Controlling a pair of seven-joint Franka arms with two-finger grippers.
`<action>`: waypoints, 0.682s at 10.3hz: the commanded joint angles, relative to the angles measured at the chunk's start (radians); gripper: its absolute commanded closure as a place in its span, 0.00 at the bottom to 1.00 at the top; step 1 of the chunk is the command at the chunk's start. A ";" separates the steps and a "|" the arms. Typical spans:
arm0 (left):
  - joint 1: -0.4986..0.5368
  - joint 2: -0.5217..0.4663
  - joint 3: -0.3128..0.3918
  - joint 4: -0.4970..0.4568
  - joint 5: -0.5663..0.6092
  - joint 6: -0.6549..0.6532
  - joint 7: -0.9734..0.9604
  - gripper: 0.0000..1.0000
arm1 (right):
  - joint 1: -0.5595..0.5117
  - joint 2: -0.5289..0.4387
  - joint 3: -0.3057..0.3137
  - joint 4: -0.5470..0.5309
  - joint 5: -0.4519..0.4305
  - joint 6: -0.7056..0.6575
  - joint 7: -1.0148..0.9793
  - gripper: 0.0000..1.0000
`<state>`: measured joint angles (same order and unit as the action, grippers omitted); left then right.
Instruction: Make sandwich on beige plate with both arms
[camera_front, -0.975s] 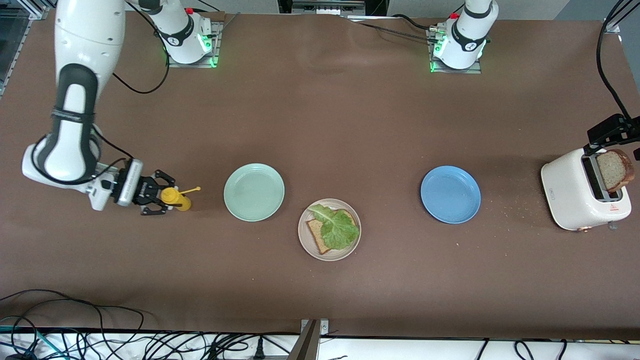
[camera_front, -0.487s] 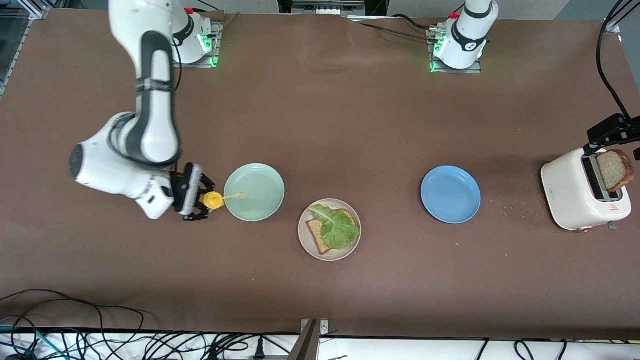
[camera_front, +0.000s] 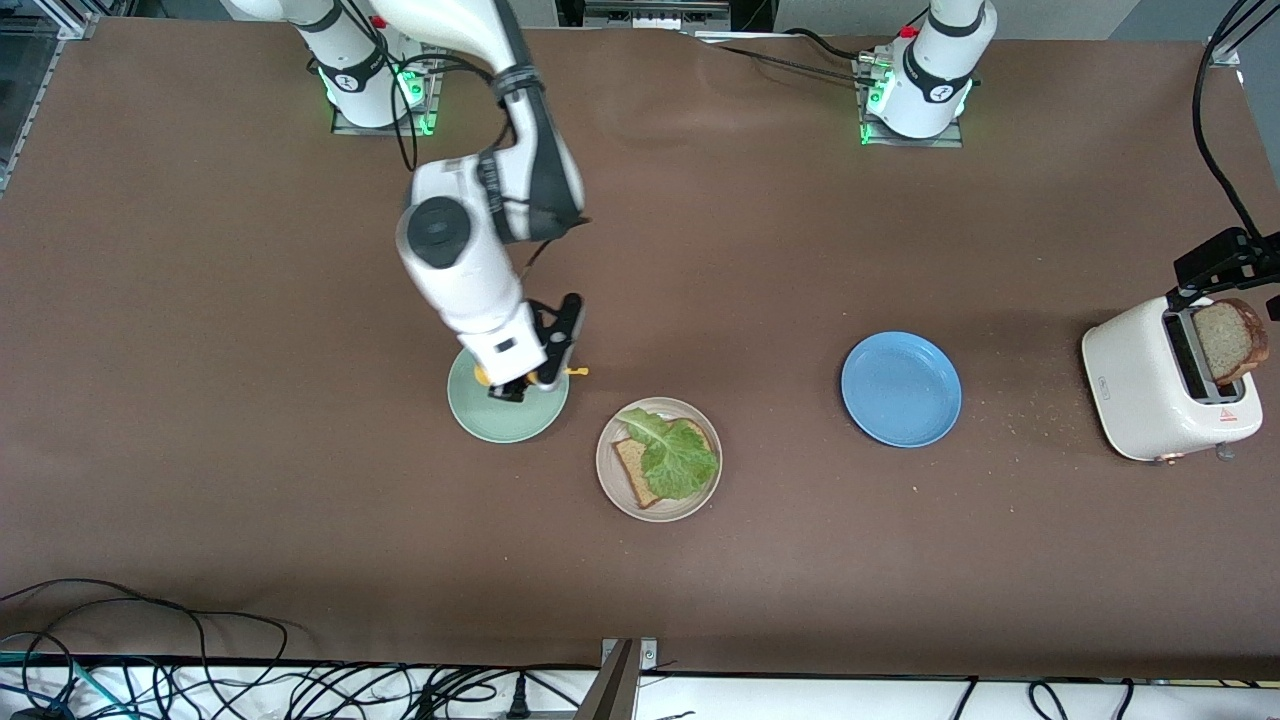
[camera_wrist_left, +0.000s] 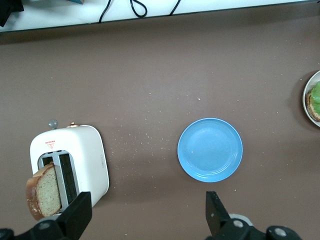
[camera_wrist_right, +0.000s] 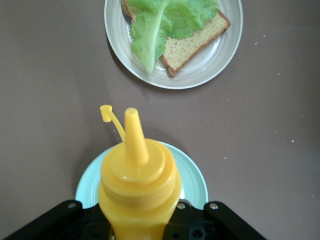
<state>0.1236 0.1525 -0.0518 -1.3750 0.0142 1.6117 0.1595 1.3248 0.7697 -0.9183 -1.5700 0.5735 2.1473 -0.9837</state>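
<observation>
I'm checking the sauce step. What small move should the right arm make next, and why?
Probably carry the mustard bottle on to above the lettuce. The right gripper holds it over the mint-green plate, its nozzle aimed toward the beige plate, where lettuce covers one bread slice.

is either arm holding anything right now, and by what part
The right pincer holds a yellow mustard bottle by its body, nozzle pointing away, over the mint-green plate. The left pincer is open and holds nothing.
</observation>
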 joint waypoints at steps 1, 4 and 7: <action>0.001 0.006 0.001 0.022 -0.019 -0.016 0.003 0.00 | 0.036 0.130 0.013 0.111 -0.137 -0.001 0.214 1.00; 0.001 0.006 0.001 0.022 -0.019 -0.016 0.003 0.00 | 0.036 0.271 0.048 0.211 -0.231 -0.010 0.402 1.00; 0.001 0.006 0.001 0.022 -0.019 -0.016 0.003 0.00 | 0.030 0.292 0.072 0.226 -0.343 -0.041 0.436 1.00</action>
<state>0.1237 0.1525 -0.0518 -1.3751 0.0142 1.6116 0.1595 1.3738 1.0563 -0.8459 -1.3905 0.2851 2.1471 -0.5638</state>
